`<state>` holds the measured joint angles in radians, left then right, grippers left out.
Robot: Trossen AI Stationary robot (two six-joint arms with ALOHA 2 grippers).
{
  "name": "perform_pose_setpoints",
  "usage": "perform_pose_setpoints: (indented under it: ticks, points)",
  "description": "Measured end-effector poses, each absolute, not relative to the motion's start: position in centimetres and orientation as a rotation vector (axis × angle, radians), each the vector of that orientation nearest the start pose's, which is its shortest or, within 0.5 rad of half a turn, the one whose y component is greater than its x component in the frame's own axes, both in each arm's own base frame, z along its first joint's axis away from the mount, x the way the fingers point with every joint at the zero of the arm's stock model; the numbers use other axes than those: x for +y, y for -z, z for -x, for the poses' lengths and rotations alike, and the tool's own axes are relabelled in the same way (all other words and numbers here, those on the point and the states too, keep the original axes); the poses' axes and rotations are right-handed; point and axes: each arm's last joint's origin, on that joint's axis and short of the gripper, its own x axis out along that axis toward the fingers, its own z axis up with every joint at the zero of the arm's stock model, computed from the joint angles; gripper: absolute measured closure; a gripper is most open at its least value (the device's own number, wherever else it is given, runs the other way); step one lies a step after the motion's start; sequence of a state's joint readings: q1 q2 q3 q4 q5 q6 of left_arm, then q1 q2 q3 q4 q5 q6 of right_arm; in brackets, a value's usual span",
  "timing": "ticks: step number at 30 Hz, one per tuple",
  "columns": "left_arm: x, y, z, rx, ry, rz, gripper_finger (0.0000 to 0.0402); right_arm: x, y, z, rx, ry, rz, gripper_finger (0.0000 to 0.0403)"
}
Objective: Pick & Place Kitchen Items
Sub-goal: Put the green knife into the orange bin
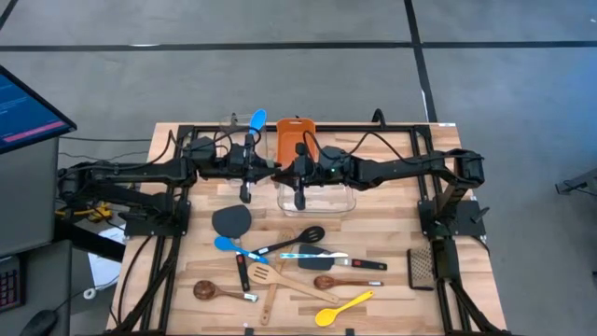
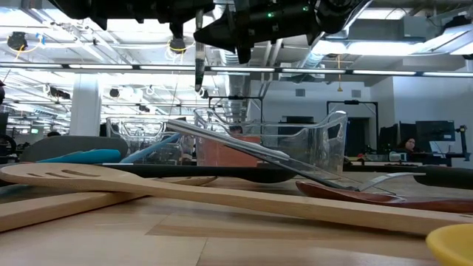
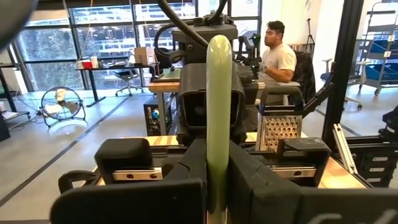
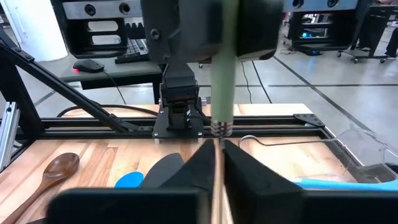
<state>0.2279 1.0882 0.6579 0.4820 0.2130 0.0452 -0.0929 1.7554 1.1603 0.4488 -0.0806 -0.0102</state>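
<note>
The wooden table [image 1: 382, 224] stands on a grey floor. The room behind it has big windows, desks and a fan [image 3: 59, 102]. A person [image 3: 277, 56] sits far off.

On the far side stand clear tubs [image 1: 317, 201] and an orange bin [image 1: 291, 131]. A metal grater [image 1: 422, 268] lies near the right edge.

The long tool [image 3: 219, 93] has a pale green handle and a thin metal stem. It hangs straight up and down above the tubs, over the far middle. The left claw [image 3: 217, 168] is squeezed on the handle. The right claw [image 4: 217, 165] is squeezed on the stem.

The other tools lie on the near half, like the yellow spoon [image 1: 343, 308] and black ladle [image 1: 297, 238]
</note>
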Motion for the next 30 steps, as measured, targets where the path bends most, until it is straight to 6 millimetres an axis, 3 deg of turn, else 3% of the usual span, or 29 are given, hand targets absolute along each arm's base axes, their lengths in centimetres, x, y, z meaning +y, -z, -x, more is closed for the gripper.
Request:
perform_pose_setpoints:
  ticks: [12, 25, 30]
  points:
    - [4.9, -29.5, -23.6, -0.050, -0.022, -0.052, 0.0373, -3.5, -26.1, -39.9, 0.147, 0.021, -0.013, 0.0401]
    - [4.9, -29.5, -23.6, -0.054, -0.041, -0.037, 0.0271, -3.5, -26.1, -39.9, 0.147, 0.022, -0.013, 0.0402]
    - [5.0, -30.6, -22.3, -0.085, -0.055, -0.045, 0.0255, -3.5, -26.2, -39.9, 0.149, 0.022, -0.013, 0.0403]
